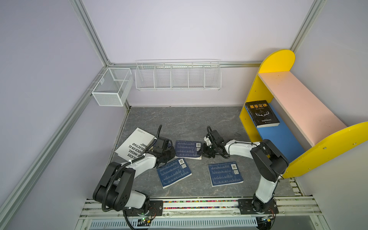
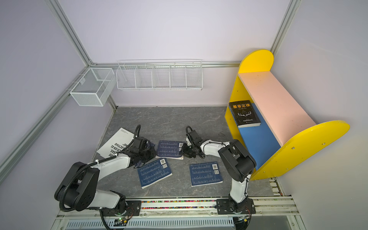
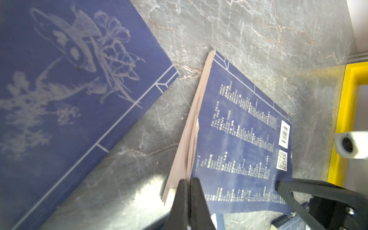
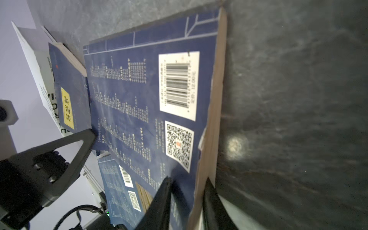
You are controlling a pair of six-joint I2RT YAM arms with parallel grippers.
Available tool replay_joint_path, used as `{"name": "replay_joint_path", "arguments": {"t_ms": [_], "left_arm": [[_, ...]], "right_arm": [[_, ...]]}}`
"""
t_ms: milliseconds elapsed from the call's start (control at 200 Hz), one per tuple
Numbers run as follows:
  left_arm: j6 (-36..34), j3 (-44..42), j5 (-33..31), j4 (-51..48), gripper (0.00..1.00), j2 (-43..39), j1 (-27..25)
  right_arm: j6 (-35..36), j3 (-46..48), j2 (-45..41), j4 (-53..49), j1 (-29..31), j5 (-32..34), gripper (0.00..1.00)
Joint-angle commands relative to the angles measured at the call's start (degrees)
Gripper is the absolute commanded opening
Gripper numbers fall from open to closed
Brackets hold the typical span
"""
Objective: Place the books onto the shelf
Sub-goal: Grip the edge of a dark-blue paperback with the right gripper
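Navy paper fills the gap between the two claws. The middle navy book [image 1: 188, 149] lies barcode side up on the grey marbled table [image 1: 179, 119], with a claw at each of its short ends.

The right claw [image 4: 188, 179] is closing on this book. One finger is over the cover near the QR square and the other sits against the tan page edge, so the book's edge is between them.

The left claw [image 3: 188, 180] is clenched, its fingers [image 3: 182, 199] pressed together at the opposite page edge. Whether they pinch any paper I cannot tell.

Just beside the left claw, on the side away from the right claw, sits a yellow-label navy book [image 4: 67, 107]. The large white book [image 1: 135, 143] is just beyond it.

Behind the claws, toward the arm bases, two more books lie flat and apart from each other. The near-left navy book [image 1: 174, 173] is closer to the left claw, and the near-right navy book [image 1: 226, 173] is closer to the right claw.

Well apart from the right claw, on its outer side, stands the shelf [image 1: 278, 59]. A black book [image 1: 261, 113] lies on its blue lower board [image 1: 278, 139], at the end far from the arm bases. The pink upper board [image 1: 294, 99] runs above it.
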State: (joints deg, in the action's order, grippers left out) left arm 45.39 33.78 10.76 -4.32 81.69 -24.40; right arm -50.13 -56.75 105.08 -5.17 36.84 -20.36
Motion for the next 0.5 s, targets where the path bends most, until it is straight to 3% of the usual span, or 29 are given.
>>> {"name": "replay_joint_path", "arguments": {"t_ms": [0,155,435,495], "left_arm": [[0.53,-0.56,1.91,1.07,0.0,-0.58,-0.48],[0.6,-0.65,2.06,1.08,0.0,-0.47,-0.47],[1.14,1.35,0.49,-3.92,0.0,-3.73,-0.31],[1.98,1.86,1.97,-4.25,0.11,-5.38,0.14]], "right_arm": [[0.85,-0.94,-2.55,-2.59,0.09,0.17,0.21],[2.45,-1.58,-3.46,-4.66,0.02,1.54,0.07],[8.77,-5.37,-7.78,-12.51,0.02,8.33,0.06],[12.18,-7.37,-9.87,-16.0,0.0,12.04,0.06]]}}
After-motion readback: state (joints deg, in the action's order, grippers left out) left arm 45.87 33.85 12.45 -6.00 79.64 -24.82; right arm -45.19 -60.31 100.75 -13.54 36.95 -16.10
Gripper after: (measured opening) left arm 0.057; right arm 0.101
